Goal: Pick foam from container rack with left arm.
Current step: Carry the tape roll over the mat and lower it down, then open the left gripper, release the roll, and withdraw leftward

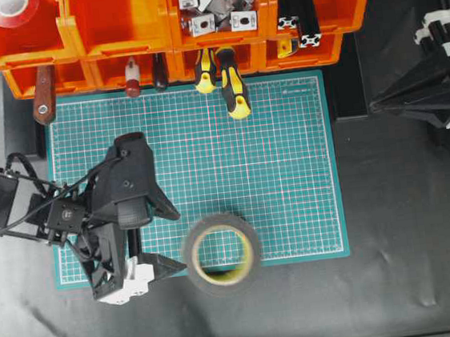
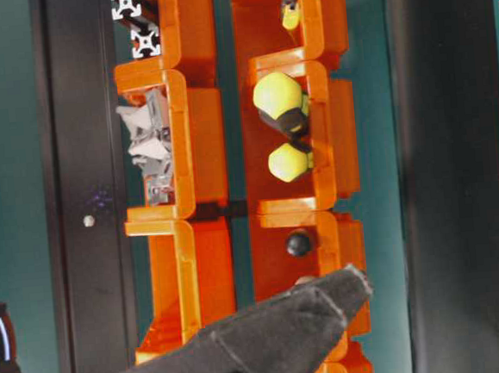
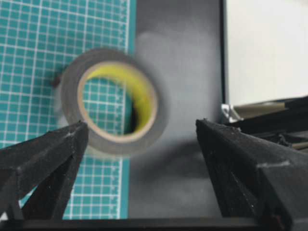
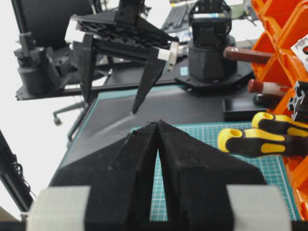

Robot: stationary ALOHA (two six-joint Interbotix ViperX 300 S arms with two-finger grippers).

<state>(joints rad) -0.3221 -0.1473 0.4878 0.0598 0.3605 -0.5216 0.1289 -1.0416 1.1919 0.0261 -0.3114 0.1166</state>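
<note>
foam [image 1: 222, 253] | flat on mat edge | beside open left tool [image 1: 176, 239]

Left arm [image 1: 92, 206] low, fingers [image 1: 165, 211] spread; right gripper [image 4: 158, 126] closed.

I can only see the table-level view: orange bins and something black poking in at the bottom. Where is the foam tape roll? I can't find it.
Observer: It's not in the container rack. The foam lies flat at the lower edge of the green mat, partly over the black table cover.
Operator: Is anything holding it?
Observer: No. The left gripper sits right beside the roll with its jaws open.
Operator: And the other arm?
Observer: The right gripper is shut and holds nothing. It sits off the mat at the right edge of the overhead view.
</note>
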